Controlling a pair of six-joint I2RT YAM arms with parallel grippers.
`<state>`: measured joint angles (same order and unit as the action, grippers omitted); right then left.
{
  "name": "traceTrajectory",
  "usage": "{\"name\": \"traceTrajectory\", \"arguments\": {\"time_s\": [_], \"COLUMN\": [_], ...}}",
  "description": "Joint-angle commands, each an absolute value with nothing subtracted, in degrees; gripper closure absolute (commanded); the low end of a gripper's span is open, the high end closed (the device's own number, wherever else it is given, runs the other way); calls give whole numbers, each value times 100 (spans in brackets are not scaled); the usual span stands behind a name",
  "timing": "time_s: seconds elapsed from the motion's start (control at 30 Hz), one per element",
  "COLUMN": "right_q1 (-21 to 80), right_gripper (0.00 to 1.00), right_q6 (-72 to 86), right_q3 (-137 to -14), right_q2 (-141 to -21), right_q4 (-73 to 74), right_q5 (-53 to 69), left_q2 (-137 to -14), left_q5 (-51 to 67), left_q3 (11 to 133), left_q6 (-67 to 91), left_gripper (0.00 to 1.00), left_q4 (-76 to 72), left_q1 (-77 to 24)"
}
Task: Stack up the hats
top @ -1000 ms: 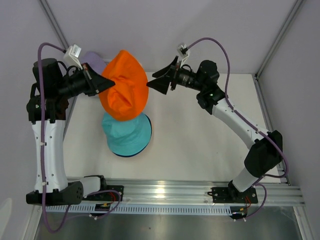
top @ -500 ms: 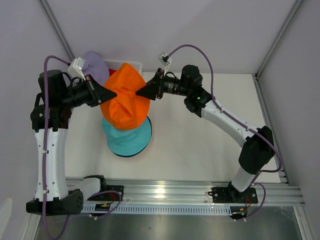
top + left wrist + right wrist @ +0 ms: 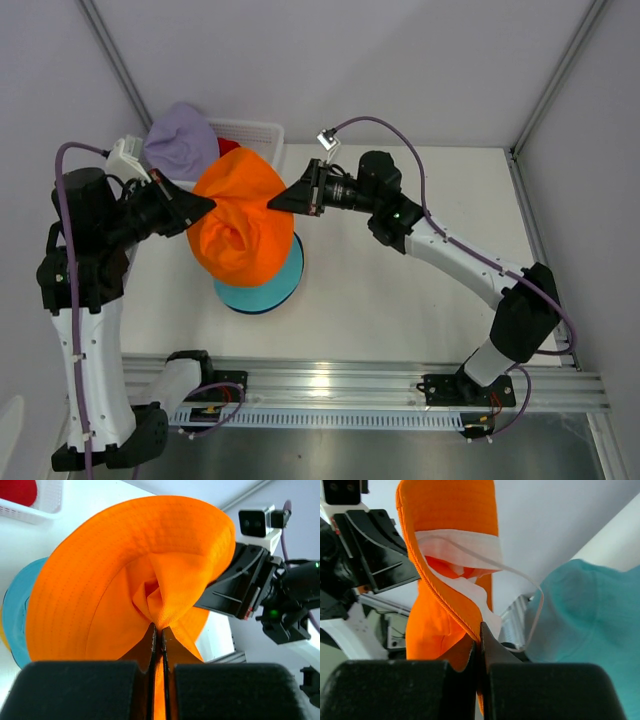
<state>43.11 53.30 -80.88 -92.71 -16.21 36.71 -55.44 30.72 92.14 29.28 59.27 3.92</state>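
The white table is the biggest thing here. Over its left part the orange hat hangs in the air, held from both sides. The left gripper is pinched tight on the hat's left side. The right gripper is pinched tight on its right edge. Just under it the teal hat lies flat on the table. At the back of the table stands a white basket. The lavender hat sits at the basket's left end, maybe on the rim; I cannot tell. A bit of the red hat shows inside the basket.
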Motion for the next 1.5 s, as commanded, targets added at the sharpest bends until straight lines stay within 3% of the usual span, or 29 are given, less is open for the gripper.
{"name": "traceTrajectory", "arguments": {"time_s": [0.0,0.13,0.3,0.47,0.5,0.53,0.57,0.6,0.67,0.7,0.93,1.23,1.47], "right_q1": [4350,4482,4500,4526,4509,4474,4456,4439,4368,4342,3964,3964,3946], "right_gripper": [100,100,100,100,100,100,100,100,100,100,100,93,92], "right_q6": [6248,5837,5906,5643,5625,5634,5669,5678,5652,5599,5643,5607,5686], "right_q3": [-7999,-7963,-7682,-7682,-7699,-7717,-7760,-7787,-7805,-7787,-7690,-7392,-7330], "right_q2": [-8833,-8850,-9219,-9597,-9624,-9659,-9720,-9747,-9782,-9800,-9932,-9967,-10116], "right_q4": [-2064,-1521,-1758,-1556,-1556,-1564,-1591,-1600,-1591,-1565,-1442,-1300,-1309], "right_q5": [3393,2823,2918,2892,2900,2979,3040,3111,3138,3164,3709,3683,3612], "left_q2": [-5432,-5423,-5274,-5203,-5212,-5238,-5230,-5229,-5177,-5168,-5300,-4992,-4992], "left_q5": [2513,2207,1961,1512,1486,1459,1424,1311,1213,1230,2213,3602,4420], "left_q3": [9598,9151,8026,7752,7743,7761,7769,7778,7726,7708,6727,4705,3982], "left_q6": [3225,3094,2822,2567,2479,2444,2400,2330,2303,2294,2390,3076,3557], "left_gripper": [99,99,99,96,89,67,53,24,5,0,1,3,6], "left_q4": [6074,5994,5722,5564,5546,5537,5476,5441,5353,5222,4554,2279,1170], "left_q1": [413,413,404,413,457,466,518,545,667,868,1924,2390,2794]}}
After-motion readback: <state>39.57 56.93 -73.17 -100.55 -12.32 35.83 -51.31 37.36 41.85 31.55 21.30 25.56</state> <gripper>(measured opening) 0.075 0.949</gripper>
